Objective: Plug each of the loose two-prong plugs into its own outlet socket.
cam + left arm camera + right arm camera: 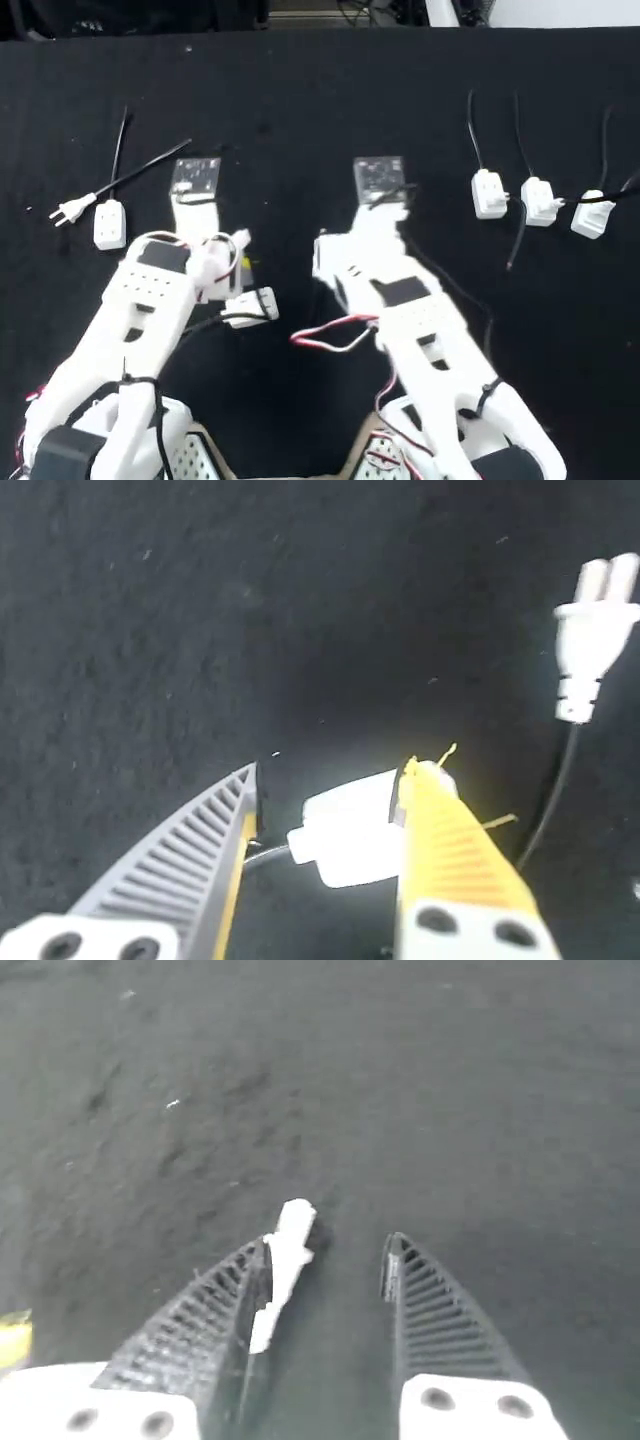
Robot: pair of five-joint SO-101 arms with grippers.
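High: plug (pixel 68 210) lies loose by the tabletop (pixel 300 90) left edge, socket (pixel 109 224) just beside; I'd grip its body, prongs square to slots | Left wrist: left hand (pixel 330 770) spread wide, socket seen in the gap, clamping nothing | Right wrist: right hand (pixel 328 1243) apart, white bit (pixel 285 1250) at one side of the gap, nothing clamped

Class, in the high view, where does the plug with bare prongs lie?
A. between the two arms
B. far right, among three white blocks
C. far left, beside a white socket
C: the plug lies next to the socket at the far left.
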